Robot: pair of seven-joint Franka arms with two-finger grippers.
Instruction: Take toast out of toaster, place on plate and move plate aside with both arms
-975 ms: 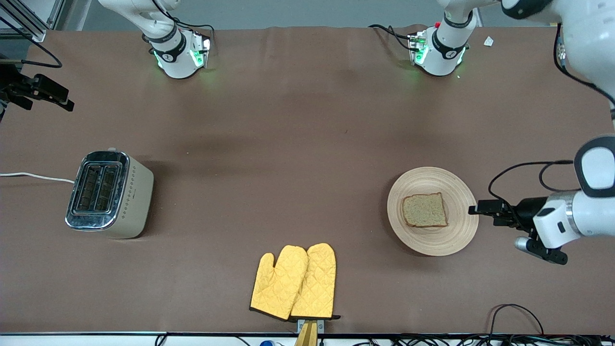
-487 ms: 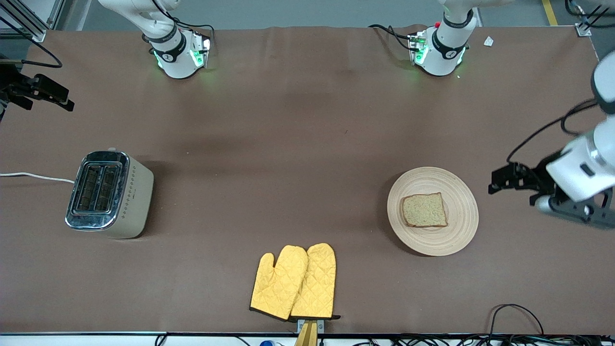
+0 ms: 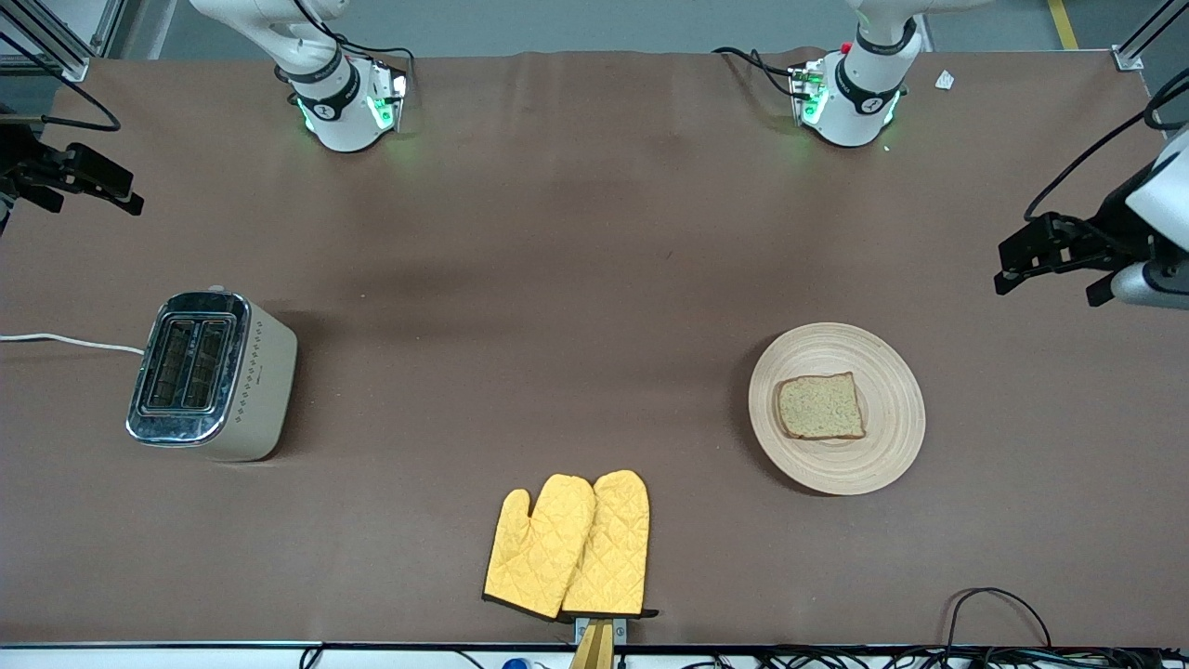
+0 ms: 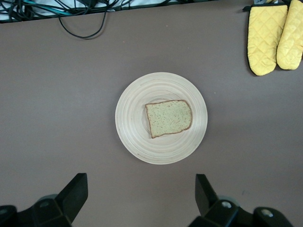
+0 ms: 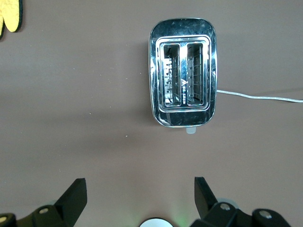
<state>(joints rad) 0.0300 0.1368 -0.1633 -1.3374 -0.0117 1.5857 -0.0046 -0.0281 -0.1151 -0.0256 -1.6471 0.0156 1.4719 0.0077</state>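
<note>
A brown cloth-covered table (image 3: 576,279) fills the front view, with the 2 arm bases along its top edge. The plate (image 3: 889,444) lies toward the left arm's end of the table, flat, with the toast (image 3: 821,406) lying flat on its middle. The slice is nearly square; its rounded top crust faces the right arm's end of the table, and its edges sit slightly askew to the table's edges.

The left gripper (image 3: 1042,254) hangs in the air over bare table at the left arm's end, well apart from the plate and touching nothing. In the left wrist view its fingers (image 4: 72,195) stand wide apart with nothing between them, and the plate (image 4: 135,137) and toast (image 4: 168,117) lie below.

The right gripper (image 5: 137,201) waits high over the toaster (image 3: 212,375), fingers spread wide and empty. The toaster stands at the right arm's end of the table, its 2 slots empty, a white cord (image 3: 65,342) trailing off the table's edge.

A pair of yellow oven mitts (image 3: 568,545) lies at the table edge nearest the front camera, between toaster and plate, well apart from both.
</note>
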